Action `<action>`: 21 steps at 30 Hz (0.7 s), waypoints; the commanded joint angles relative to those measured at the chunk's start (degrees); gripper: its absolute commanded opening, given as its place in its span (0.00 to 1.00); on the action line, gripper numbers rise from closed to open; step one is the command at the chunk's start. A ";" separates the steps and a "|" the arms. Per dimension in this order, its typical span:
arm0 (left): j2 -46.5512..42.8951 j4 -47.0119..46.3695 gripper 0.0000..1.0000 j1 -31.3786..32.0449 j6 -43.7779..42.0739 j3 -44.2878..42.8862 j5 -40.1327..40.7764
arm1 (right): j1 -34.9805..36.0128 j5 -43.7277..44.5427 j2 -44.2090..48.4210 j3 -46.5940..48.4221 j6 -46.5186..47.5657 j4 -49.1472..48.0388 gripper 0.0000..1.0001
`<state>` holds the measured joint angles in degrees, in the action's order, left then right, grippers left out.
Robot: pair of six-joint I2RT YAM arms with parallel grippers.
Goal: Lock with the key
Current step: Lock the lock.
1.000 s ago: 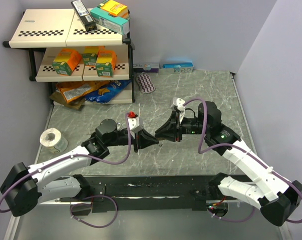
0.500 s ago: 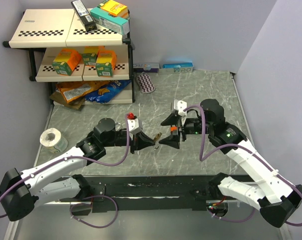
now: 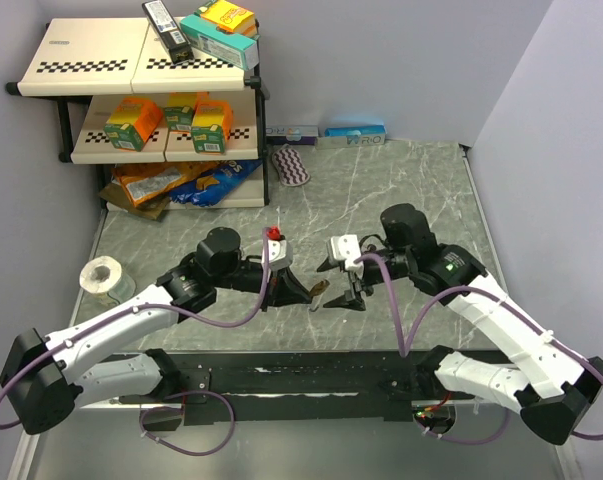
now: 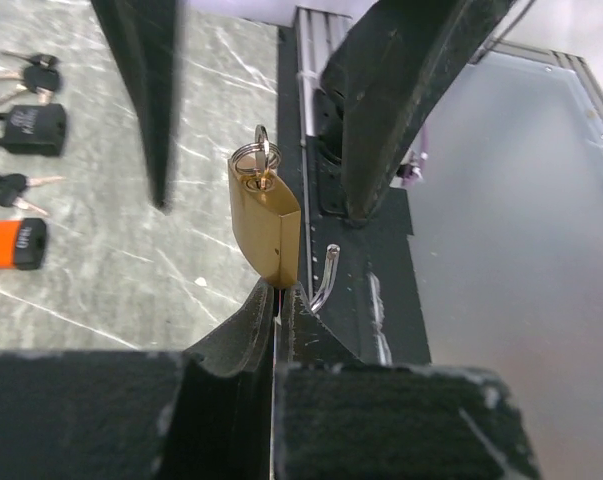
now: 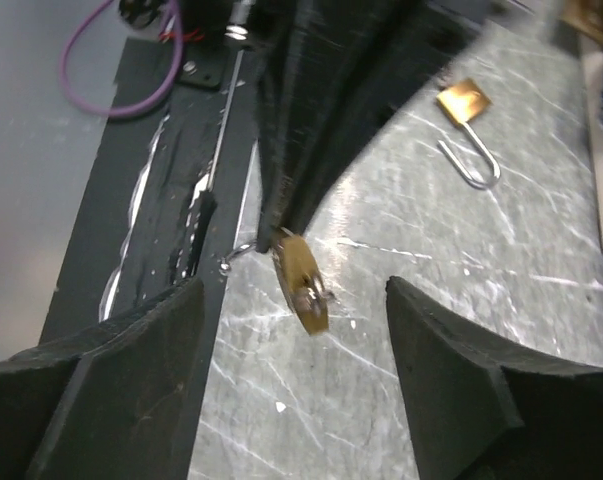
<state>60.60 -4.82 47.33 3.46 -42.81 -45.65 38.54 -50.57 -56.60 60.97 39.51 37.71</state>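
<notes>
Up off the tabletop (image 3: 381,190) by its near edge, got the left gripper (image 4: 278,295) pinched shut on the brass padlock (image 4: 266,225), key (image 4: 257,168) sitting in it. Got the right gripper (image 3: 339,283) spread wide just beside, touching nothing. Black rail (image 3: 281,365) close below, open marble behind.

My grey marbled table (image 3: 401,190) carries a shelf rack (image 3: 81,66) in its far left corner, a white tape roll (image 3: 106,280) near its left edge, a purple patterned item (image 3: 291,166) beside the rack and two flat boxes (image 3: 356,133) along the back wall. Snack bags (image 3: 181,180) lie at the rack's foot; its middle board holds orange-and-green cartons (image 3: 133,122), its top board a black box (image 3: 167,28) and a teal box (image 3: 219,40). Flat on the stone lie a black padlock (image 4: 33,128), an orange padlock (image 4: 13,243), black-headed keys (image 4: 39,72) and a brass padlock (image 5: 463,102) with its shackle open.
</notes>
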 commanded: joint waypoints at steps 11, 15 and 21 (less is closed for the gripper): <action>2.07 2.80 0.01 0.13 -0.92 -5.71 -5.68 | 3.55 0.47 -2.64 2.13 6.64 3.07 0.47; 3.03 4.11 0.01 0.13 -0.91 -6.67 -5.07 | 3.99 0.73 -2.81 2.31 5.85 2.28 0.25; 2.51 8.42 0.21 0.04 -0.74 -8.52 -1.73 | 3.56 0.64 -2.12 1.52 0.49 -1.14 0.00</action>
<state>63.79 2.31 47.35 2.55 -47.70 -49.12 41.91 -48.90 -59.37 60.97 42.54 41.50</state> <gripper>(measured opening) 0.063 0.205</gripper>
